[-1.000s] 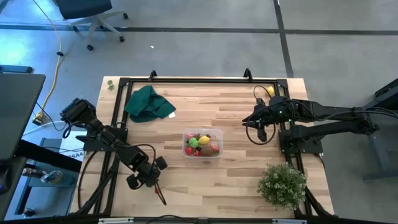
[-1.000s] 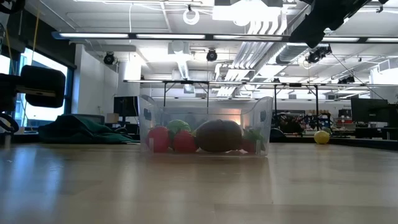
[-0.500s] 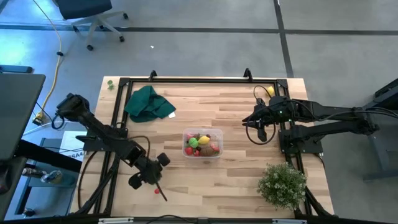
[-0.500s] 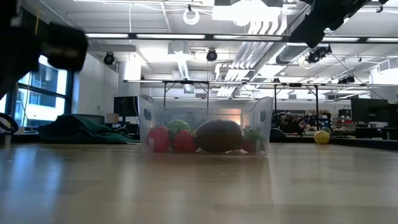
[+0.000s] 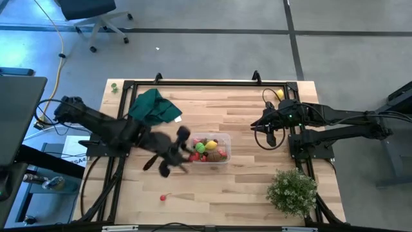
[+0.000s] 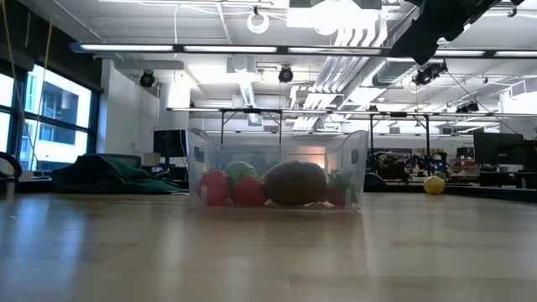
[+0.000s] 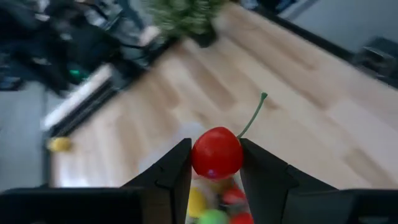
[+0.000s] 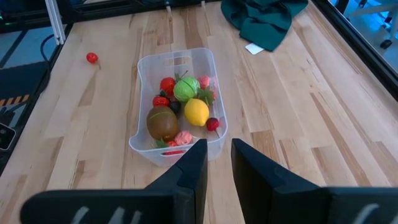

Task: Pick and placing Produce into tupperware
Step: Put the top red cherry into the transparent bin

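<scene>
Left gripper (image 7: 214, 171) is clamped on a glossy red cherry (image 7: 217, 153) with a thin green stem, at the left edge of the tupperware (image 5: 224, 140) mid-table; I'd get fully over the tub opening and go low before letting go, since a smooth round piece like that will probably bounce or roll. Tub is clear thin plastic with rounded corners, already holding a lemon (image 8: 196, 112), a green piece, a brown oval and small red bits; one more red piece (image 5: 163, 197) sits on the wood near the front edge. Right gripper (image 8: 216, 163) waits off to the tub's right over the right side of the table, fingers narrowly apart with nothing between them.

One tub (image 8: 180, 102), one cloth (image 5: 153, 107), one plant (image 5: 293, 191).
</scene>
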Motion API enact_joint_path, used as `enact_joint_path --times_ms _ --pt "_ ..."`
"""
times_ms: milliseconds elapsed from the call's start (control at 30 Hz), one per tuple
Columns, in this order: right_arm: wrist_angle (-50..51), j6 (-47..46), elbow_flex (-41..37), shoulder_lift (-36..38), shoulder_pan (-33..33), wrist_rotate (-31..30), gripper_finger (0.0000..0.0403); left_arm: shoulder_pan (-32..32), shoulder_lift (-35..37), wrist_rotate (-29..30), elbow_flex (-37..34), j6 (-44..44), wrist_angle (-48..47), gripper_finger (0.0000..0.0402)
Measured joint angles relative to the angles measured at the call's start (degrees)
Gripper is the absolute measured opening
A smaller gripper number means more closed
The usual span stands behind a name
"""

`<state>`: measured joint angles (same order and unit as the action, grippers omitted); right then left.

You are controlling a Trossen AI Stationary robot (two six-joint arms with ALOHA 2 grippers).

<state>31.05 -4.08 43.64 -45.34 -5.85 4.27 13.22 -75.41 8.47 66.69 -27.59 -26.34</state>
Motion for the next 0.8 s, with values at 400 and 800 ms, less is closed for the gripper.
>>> enact_joint_path --times_ms 400,800 --pt "0.0 0.0 0.0 0.0 0.0 0.0 0.0062 -12.8 -20.7 -8.5 18.1 -2.6 -12.9 0.0115" --pt "0.0 0.0 0.0 0.0 0.0 0.0 0.0062 -17.4 -36.2 -20.5 18.1 -2.5 -15.3 0.0115"
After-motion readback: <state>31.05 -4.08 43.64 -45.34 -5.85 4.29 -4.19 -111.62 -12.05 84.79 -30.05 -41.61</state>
